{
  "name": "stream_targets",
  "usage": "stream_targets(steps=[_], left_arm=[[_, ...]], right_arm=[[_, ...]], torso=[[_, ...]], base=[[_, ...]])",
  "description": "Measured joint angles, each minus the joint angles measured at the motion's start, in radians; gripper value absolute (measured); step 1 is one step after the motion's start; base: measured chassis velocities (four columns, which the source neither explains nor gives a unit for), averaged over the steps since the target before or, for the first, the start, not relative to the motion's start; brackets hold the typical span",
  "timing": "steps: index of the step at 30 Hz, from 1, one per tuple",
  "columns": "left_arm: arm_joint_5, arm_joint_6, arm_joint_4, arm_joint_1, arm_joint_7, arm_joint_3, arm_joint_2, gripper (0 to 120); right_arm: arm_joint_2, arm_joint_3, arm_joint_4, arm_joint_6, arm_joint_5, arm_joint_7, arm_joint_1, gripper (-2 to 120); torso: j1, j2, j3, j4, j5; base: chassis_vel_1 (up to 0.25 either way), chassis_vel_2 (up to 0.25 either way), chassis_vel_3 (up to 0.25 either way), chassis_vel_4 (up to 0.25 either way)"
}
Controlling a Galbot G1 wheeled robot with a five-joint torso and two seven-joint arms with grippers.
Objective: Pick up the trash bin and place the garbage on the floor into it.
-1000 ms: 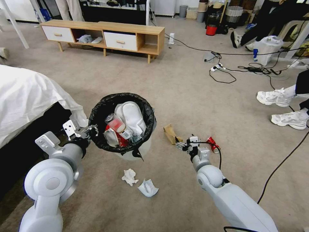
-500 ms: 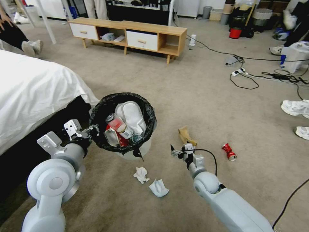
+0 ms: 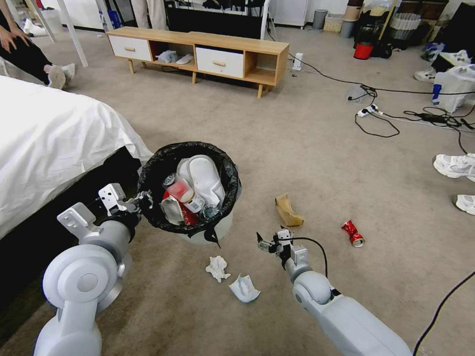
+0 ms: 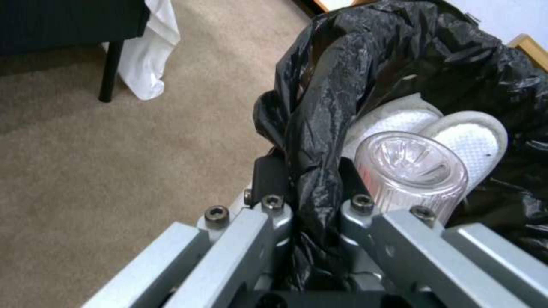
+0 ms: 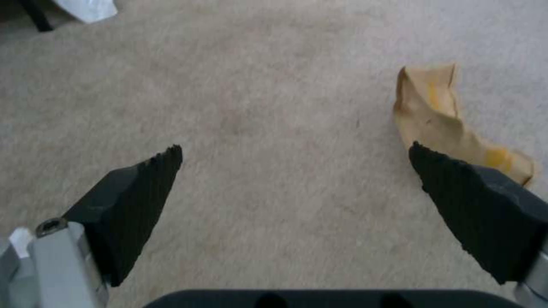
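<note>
- Since half a second ago the right gripper [image 3: 269,242] has drawn back toward the robot and a little to its left, so the cardboard piece [image 3: 288,210] that lay just at its tips now sits clear ahead of it; bin, tissue and mask have kept their places on the floor [image 3: 316,163].
- The left gripper [image 4: 311,205] is clamped on the bag-lined rim of the trash bin [image 3: 217,170], at the rim's edge nearest the bed [image 3: 44,133]. Inside lie a bottle [image 3: 182,192], a red-and-white wrapper and white slippers.
- The right gripper's jaws stand wide, empty, over bare carpet; in the right wrist view the cardboard lies just beyond one finger [image 5: 479,201], off the centre line.
- Left on the floor: the cardboard, the crushed red can [image 3: 352,233] further to the right, a crumpled tissue [image 3: 216,268] and the blue face mask [image 3: 242,289] in front of the bin.
- To do this step well, I judge, centre the open jaws across the cardboard's raised fold, come down straight and close on the crest, not a flat end.
</note>
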Motion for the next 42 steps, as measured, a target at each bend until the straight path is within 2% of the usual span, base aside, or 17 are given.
stream_targets(steps=[16, 18, 22, 24, 42], left_arm=[[-0.011, 0.004, -0.005, 0.002, 0.002, -0.003, -0.005, 4], [-0.007, 0.001, -0.005, 0.003, 0.002, -0.002, -0.005, 4], [0.000, -0.002, -0.005, 0.003, 0.004, 0.000, -0.006, 4], [0.005, -0.004, -0.003, 0.002, 0.008, 0.004, -0.008, 4], [0.018, -0.007, 0.005, 0.003, 0.014, 0.013, -0.015, 4]], right_arm=[[0.005, -0.063, -0.044, 0.016, -0.011, -0.034, -0.011, 100], [0.013, -0.065, -0.050, 0.021, -0.016, -0.036, -0.011, 100], [0.016, -0.064, -0.052, 0.024, -0.017, -0.038, -0.011, 100], [0.017, -0.064, -0.057, 0.029, -0.017, -0.043, -0.007, 100], [0.040, -0.137, -0.127, 0.064, -0.039, -0.075, -0.004, 100]], torso=[[0.000, 0.000, 0.000, 0.0000, 0.0000], [0.000, 0.000, 0.000, 0.0007, 0.0001], [0.000, 0.000, 0.000, 0.0007, 0.0000], [0.000, 0.000, 0.000, -0.0002, 0.0000], [0.000, 0.000, 0.000, 0.0002, 0.0000]], base=[[0.007, 0.004, 0.004, 0.005], [0.028, 0.017, 0.020, 0.018], [0.000, 0.000, 0.000, 0.000], [0.000, 0.000, 0.000, 0.000], [0.000, 0.000, 0.000, 0.000]])
